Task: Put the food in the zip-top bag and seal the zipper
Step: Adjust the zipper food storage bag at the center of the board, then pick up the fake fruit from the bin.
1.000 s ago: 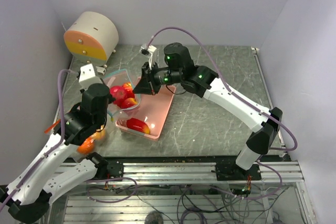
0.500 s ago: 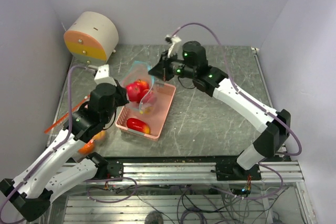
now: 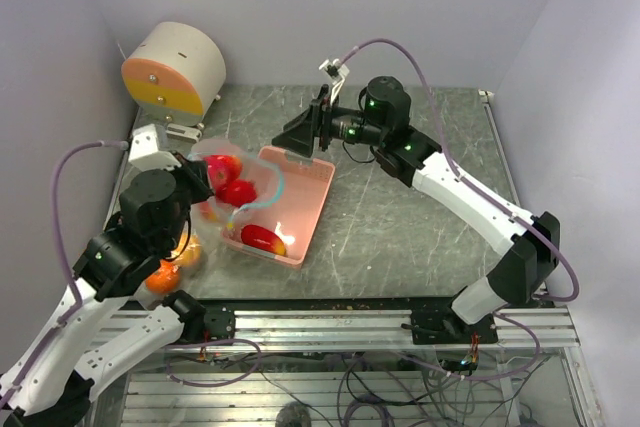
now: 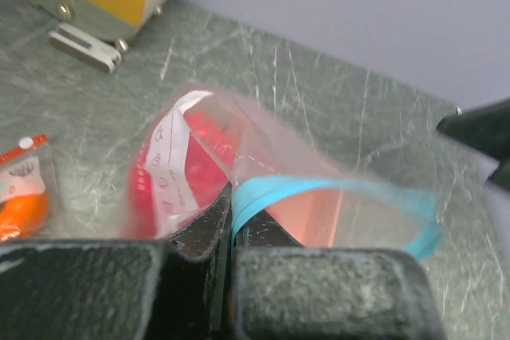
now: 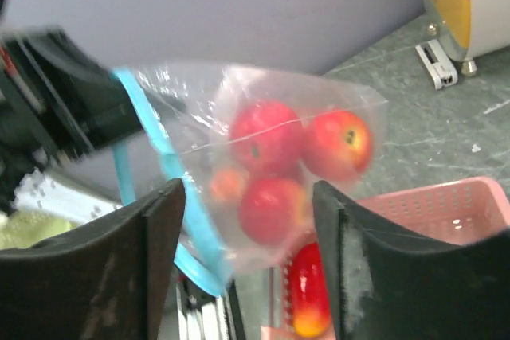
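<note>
The zip-top bag [image 3: 228,190] hangs in the air over the pink basket's left side, with red apples [image 5: 275,161] of the food inside it. My left gripper [image 4: 230,216] is shut on the bag's teal zipper [image 4: 319,193] at one end; from above, that gripper [image 3: 200,192] is at the bag's left. My right gripper [image 5: 251,264] stands open to the right of the bag [image 5: 263,157], with nothing between its fingers [image 5: 358,268]; seen from above, it [image 3: 290,137] hovers above the basket's far edge. An oblong red and yellow fruit lies in the basket.
The pink basket [image 3: 310,197] sits in the middle of the table. An orange [image 3: 163,276] lies by the left arm at the near left edge. A white and orange drum [image 3: 175,67] stands at the far left. An orange packet [image 4: 24,189] lies left of the bag.
My right gripper has let go of the bag, opened and drawn back to the right. My left gripper has swung the bag leftward and toward the near side.
</note>
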`<state>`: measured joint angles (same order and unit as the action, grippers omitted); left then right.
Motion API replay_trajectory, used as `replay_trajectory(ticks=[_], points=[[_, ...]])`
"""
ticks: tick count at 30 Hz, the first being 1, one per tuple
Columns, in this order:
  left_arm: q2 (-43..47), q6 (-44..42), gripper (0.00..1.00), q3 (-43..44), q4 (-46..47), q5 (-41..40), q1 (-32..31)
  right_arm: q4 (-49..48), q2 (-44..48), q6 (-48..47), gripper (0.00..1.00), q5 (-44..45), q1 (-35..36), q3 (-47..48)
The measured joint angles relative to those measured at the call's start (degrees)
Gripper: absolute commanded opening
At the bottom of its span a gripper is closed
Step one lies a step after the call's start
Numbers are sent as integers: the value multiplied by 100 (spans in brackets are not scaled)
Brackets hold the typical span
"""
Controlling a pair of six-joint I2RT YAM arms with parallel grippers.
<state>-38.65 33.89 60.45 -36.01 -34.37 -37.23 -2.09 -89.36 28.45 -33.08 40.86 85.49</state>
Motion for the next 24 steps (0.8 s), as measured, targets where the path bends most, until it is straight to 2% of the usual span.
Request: replay_trajectory(ticks=[3,4,8,12,17,24], points=[[11,-160,7,291,-26,-275,0,-197,125,-59,89,-413,-2,-330],[4,-203,7,387,-28,-372,0,-280,210,-81,91,-573,-2,-498],[26,-398,7,610,-33,-704,0,-487,588,-197,94,-1073,2,-1043],[66,-555,7,785,-188,-1045,0,-378,748,-391,95,-1084,4,-1207],[315,-695,7,968,-428,-1388,0,146,315,-776,97,-542,197,-1272],[570,-713,7,975,-597,-1604,2,1040,-940,-1333,98,815,1163,-1478]])
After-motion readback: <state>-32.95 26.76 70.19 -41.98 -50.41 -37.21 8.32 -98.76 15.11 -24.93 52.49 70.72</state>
